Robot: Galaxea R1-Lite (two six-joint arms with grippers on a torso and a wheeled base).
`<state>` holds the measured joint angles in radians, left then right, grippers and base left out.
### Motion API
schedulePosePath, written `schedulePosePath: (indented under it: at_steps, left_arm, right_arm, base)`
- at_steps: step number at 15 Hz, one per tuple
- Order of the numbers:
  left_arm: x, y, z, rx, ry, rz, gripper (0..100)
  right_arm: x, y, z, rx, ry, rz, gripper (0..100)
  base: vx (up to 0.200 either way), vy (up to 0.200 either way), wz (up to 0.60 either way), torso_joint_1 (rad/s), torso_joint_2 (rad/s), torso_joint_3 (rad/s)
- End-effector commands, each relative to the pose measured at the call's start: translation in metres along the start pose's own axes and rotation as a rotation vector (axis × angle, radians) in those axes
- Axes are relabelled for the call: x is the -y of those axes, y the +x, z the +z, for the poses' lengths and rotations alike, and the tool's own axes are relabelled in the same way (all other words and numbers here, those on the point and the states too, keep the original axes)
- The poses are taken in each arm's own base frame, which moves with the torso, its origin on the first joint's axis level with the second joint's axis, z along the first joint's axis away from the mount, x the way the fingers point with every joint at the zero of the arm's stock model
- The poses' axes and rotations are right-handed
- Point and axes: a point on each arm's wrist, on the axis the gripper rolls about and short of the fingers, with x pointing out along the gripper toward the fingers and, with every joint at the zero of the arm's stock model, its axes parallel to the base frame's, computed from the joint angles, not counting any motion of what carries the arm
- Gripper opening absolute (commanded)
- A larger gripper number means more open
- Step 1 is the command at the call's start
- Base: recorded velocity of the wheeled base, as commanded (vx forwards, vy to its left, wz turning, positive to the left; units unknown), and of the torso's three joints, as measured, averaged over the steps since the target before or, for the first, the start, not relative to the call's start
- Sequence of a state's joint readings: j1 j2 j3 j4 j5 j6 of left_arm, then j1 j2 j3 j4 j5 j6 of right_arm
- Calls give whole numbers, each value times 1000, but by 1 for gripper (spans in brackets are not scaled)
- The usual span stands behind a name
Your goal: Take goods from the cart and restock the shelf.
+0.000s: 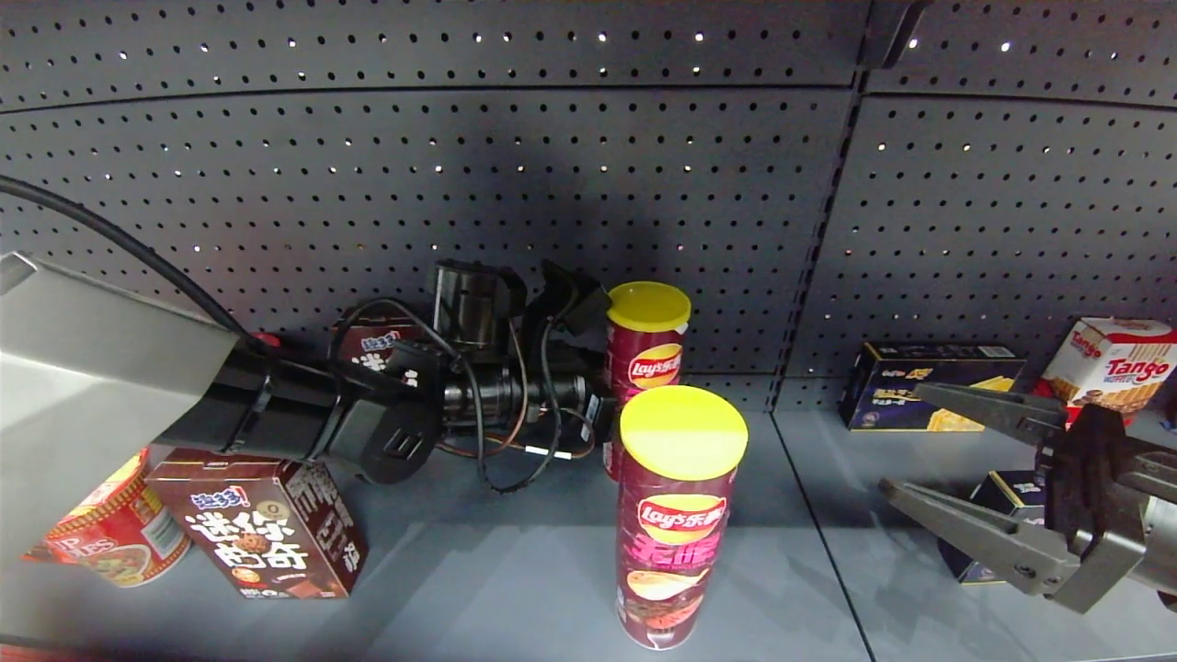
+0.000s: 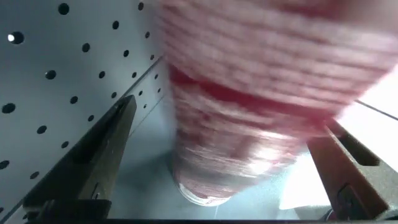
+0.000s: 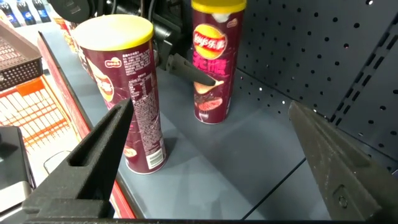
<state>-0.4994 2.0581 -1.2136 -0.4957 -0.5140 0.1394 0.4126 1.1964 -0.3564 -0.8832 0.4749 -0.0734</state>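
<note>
There were two yellow-lidded chip cans (image 1: 676, 524) (image 1: 646, 354) on the shelf (image 1: 515, 570), two brown snack boxes (image 1: 262, 542) (image 1: 368, 345), two dark blue boxes (image 1: 929, 372) (image 1: 1011, 489), one red-and-white wafer box (image 1: 1113, 363) and one red instant noodle cup (image 1: 115, 542).

A: How was the left arm (image 1: 276, 405) logged?
B: Black casing, silver-grey cover (image 1: 92, 368) behind; thin black cables (image 1: 515, 460) looped loose.
A: And the right gripper (image 1: 901, 439)?
B: Two tapered grey metal fingers (image 1: 975, 542) sat on a black block (image 1: 1090, 460)

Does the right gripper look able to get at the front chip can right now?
Probably yes: the right gripper is open, facing the front can across bare shelf; the left gripper is back at the rear can.
</note>
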Motion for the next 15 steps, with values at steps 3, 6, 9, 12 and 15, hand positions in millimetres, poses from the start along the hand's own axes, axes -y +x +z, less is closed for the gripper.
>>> schedulePosePath:
  at_steps: [3,6,9,12,15]
  left_arm:
    - [3,-12,-6,-26,-15,15,100]
    - [10,-28,-7,-37,-21,43,100]
    - [11,-48,-8,-41,-31,70,100]
    - [8,-57,-11,-55,-41,130,100]
    - [6,-57,-11,-56,-43,150,100]
  right_arm:
    - [0,1,0,-2,1,1,100]
    - [2,3,-3,-15,8,-1,100]
    - [2,5,-4,-21,10,-1,100]
    - [3,5,-6,-28,14,0,100]
    - [5,5,-7,-34,16,-12,100]
  base:
    - [0,0,0,0,0,0]
    - [0,0,0,0,0,0]
    - [0,0,0,0,0,0]
    - [0,0,0,0,0,0]
    - [0,0,0,0,0,0]
